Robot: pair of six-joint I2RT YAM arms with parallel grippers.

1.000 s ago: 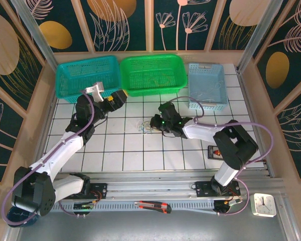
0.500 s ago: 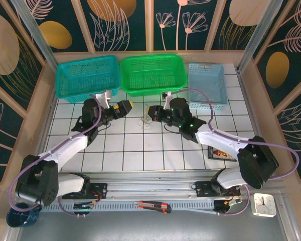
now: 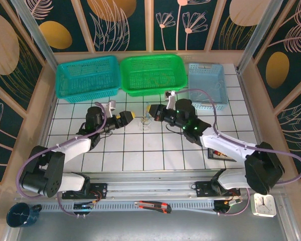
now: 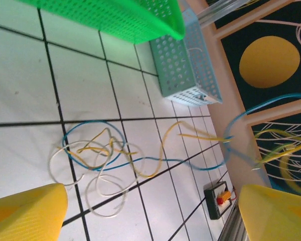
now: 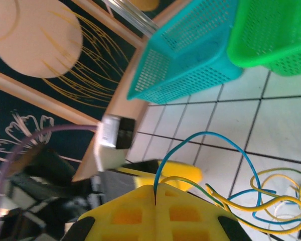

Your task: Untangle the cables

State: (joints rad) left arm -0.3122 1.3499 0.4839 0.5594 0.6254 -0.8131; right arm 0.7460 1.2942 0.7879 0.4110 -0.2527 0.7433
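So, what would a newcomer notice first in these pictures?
A teal plastic basket, a green basket and a pale blue basket line the far edge of the white tiled table. In the middle, a bunch of thin white, yellow and blue wires lies looped, and the right arm's yellow fingers pinch some strands.

Cables [image 3: 145,121] near green basket [image 3: 153,91]

The cables [image 4: 113,150] blur at right; green basket [image 4: 115,15] is cut off.

Cables [image 3: 144,121] on table [image 3: 115,150] between left pincer [image 3: 132,116] and right pincer [image 3: 150,111], baskets [image 3: 151,92] behind
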